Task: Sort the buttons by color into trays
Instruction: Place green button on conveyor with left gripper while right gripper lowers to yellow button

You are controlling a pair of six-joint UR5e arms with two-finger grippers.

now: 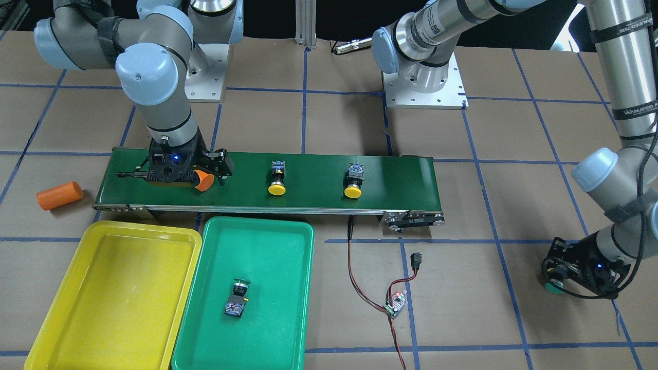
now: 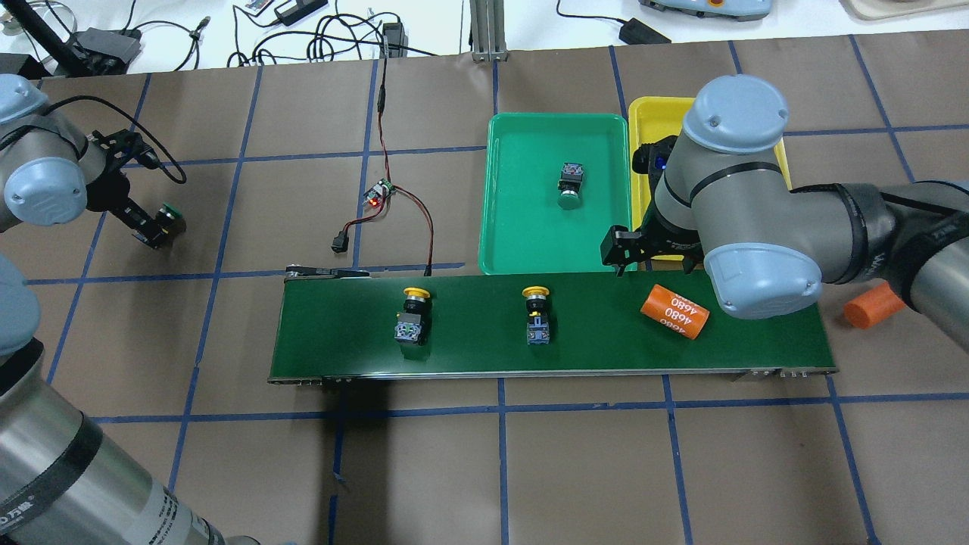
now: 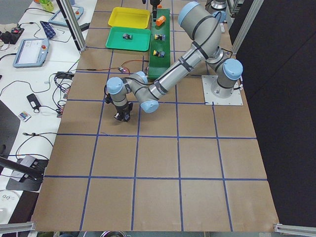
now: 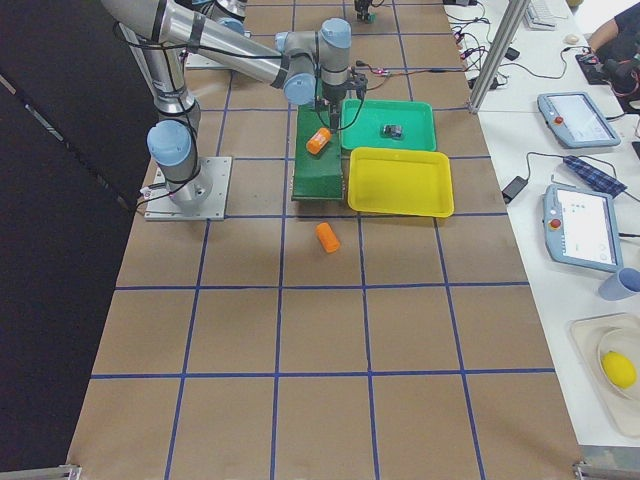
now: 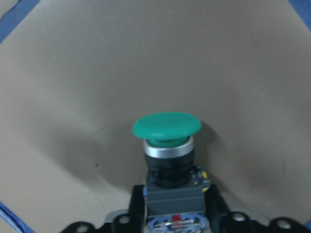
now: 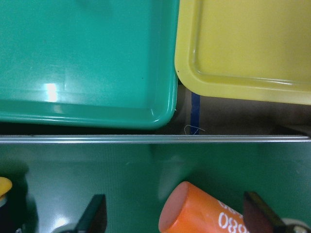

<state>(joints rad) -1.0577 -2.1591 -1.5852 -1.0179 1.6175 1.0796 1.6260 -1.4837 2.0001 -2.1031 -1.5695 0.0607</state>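
Off the conveyor belt's (image 2: pixel 606 344) nine o'clock end in the overhead view, the left gripper (image 2: pixel 154 225) pinches a green button (image 5: pixel 167 127) by its black body. The right gripper (image 6: pixel 177 217) hangs over the belt, jaws spread either side of the orange cylinder (image 2: pixel 674 312). Two yellow buttons (image 2: pixel 413 312) (image 2: pixel 536 312) lie at its nine o'clock, and a second green button (image 2: pixel 569 185) lies in the green tray (image 2: pixel 515 227).

From behind the robot, on the belt (image 2: pixel 606 348) stand the left button (image 2: pixel 412 318) and the middle button (image 2: pixel 536 314), with a cylinder (image 2: pixel 674 312) to their right between the right gripper's (image 6: pixel 177 216) spread fingers. A second cylinder (image 2: pixel 874 304) lies off the belt's right end. Beyond the belt the inner tray (image 2: pixel 500 227) holds a third button (image 2: pixel 570 184), with the outer tray (image 2: pixel 643 113) just right of it. Far left, the left gripper (image 2: pixel 151 227) clasps the fourth button (image 2: pixel 172 218).
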